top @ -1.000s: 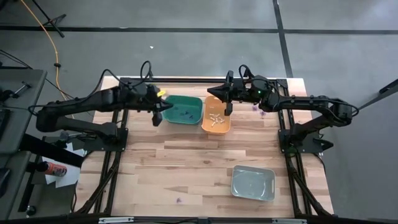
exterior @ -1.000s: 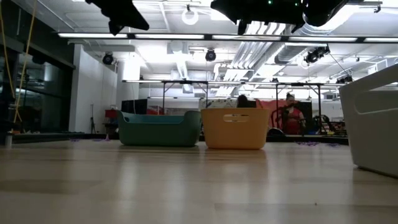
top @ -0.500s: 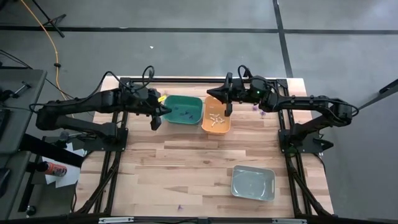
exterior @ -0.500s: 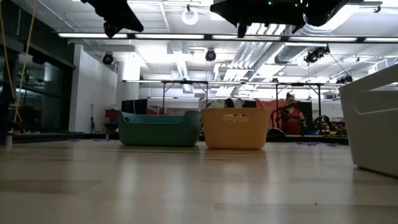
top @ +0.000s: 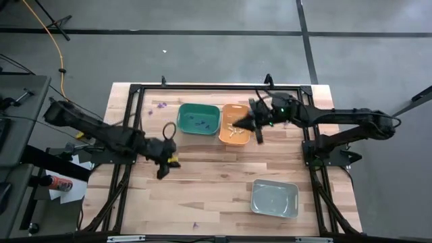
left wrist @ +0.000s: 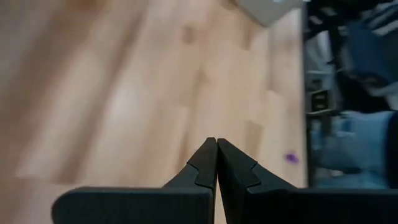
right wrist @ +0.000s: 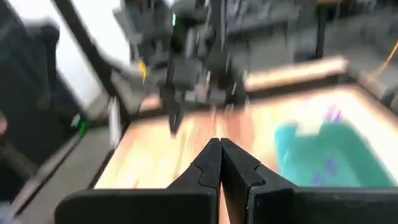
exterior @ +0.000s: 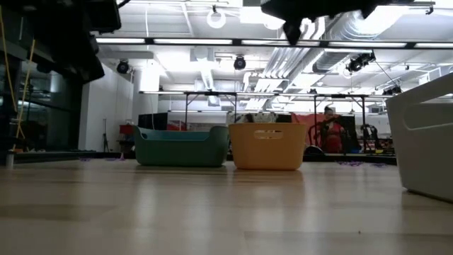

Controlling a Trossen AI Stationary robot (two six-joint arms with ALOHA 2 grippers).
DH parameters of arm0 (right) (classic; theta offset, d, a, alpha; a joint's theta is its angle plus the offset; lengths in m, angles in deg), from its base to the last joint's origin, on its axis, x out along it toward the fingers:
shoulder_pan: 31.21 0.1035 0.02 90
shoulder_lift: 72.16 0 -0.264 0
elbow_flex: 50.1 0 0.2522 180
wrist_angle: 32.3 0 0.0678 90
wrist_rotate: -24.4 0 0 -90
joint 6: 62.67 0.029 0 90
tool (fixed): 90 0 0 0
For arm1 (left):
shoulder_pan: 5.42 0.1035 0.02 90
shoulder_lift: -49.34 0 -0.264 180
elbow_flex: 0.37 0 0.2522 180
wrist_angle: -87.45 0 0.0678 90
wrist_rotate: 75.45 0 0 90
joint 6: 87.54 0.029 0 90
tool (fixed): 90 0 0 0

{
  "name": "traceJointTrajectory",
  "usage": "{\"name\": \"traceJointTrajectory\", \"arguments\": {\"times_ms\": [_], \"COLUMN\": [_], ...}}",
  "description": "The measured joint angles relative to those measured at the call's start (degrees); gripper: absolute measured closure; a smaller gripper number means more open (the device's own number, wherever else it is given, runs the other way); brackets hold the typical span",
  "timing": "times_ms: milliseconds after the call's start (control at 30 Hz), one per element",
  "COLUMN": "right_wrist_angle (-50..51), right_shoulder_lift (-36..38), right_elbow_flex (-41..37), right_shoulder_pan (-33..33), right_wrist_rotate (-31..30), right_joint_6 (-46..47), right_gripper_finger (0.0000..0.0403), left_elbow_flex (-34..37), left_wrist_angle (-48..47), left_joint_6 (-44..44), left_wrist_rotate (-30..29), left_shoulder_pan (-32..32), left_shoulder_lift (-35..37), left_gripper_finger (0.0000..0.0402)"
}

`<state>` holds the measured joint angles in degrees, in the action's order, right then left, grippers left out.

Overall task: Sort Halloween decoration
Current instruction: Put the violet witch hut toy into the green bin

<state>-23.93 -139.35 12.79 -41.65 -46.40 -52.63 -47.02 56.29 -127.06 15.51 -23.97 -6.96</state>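
Pale wooden plank tabletop (top: 202,182) on a grey concrete floor, seen from above, carrying a green plastic bin (top: 198,119), an orange plastic bin (top: 234,124) touching its side, and a grey plastic bin (top: 275,198) well apart near the front edge. Compared with a second earlier, the left gripper (top: 162,170) has swung away from the green bin's edge to bare wood in front of it, and the right gripper (top: 258,137) has shifted from above the orange bin's rear to above its middle. Both pairs of fingers are pressed together and hold nothing, as each wrist view shows (left wrist: 216,163) (right wrist: 219,160). Motion blur obscures the right wrist view; in the low view the arms are cut off at the upper margin. Tiny purple trinkets (top: 198,123) lie in the green bin and whitish trinkets (top: 234,130) in the orange bin, close to the right fingers; loose purple pieces rest near the back left corner (top: 160,104) and at the front edge (top: 196,225), apart from both grippers.
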Motion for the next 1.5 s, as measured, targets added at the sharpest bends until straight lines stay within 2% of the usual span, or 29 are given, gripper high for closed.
{"name": "traceJointTrajectory", "arguments": {"times_ms": [133, 300, 433, 533, 633, 733, 933, 1033, 1267, 1500], "right_wrist_angle": [17.5, 31.6, 34.5, 34.4, 34.4, 33.6, 33.2, 32.8, 32.9, 32.8], "right_shoulder_lift": [5.1, 10.7, 14.8, 16.9, 17.6, 17.7, 17.3, 16.9, 16.2, 15.8], "right_elbow_flex": [-0.6, -3.8, -7.8, -10.4, -11.8, -12.3, -12.5, -12.5, -12.5, -12.5], "right_shoulder_pan": [5.6, 11.4, 15.4, 17.8, 19.8, 21.0, 21.4, 21.4, 21.4, 21.4], "right_wrist_rotate": [-6.0, -12.8, -16.7, -17.9, -19.3, -20.5, -20.6, -20.6, -20.6, -20.5], "right_joint_6": [0.0, 3.0, 6.6, 8.0, 9.8, 9.4, 9.0, 7.9, 7.5, 7.5], "right_gripper_finger": [0.0403, 0.0403, 0.0403, 0.0403, 0.0403, 0.0403, 0.0403, 0.0403, 0.0403, 0.0403], "left_elbow_flex": [-4.2, -19.0, -32.4, -41.4, -47.7, -51.5, -53.1, -53.1, -53.0, -53.0], "left_wrist_angle": [5.3, -4.2, -12.7, -14.2, -15.5, -15.9, -17.1, -18.6, -18.7, -19.2], "left_joint_6": [-3.7, -7.8, -17.0, -24.7, -34.1, -39.6, -50.8, -55.1, -60.8, -63.8], "left_wrist_rotate": [-0.8, -4.5, -4.6, -4.7, -4.6, -4.7, -3.3, -0.6, 0.0, -0.1], "left_shoulder_pan": [-5.8, -12.3, -17.3, -20.7, -22.9, -24.1, -23.6, -22.9, -22.6, -23.1], "left_shoulder_lift": [-6.1, -20.6, -34.2, -42.2, -48.7, -52.8, -56.8, -57.7, -60.1, -61.4], "left_gripper_finger": [0.0402, 0.0402, 0.0402, 0.0402, 0.0402, 0.0402, 0.0386, 0.0354, 0.0274, 0.0259]}}
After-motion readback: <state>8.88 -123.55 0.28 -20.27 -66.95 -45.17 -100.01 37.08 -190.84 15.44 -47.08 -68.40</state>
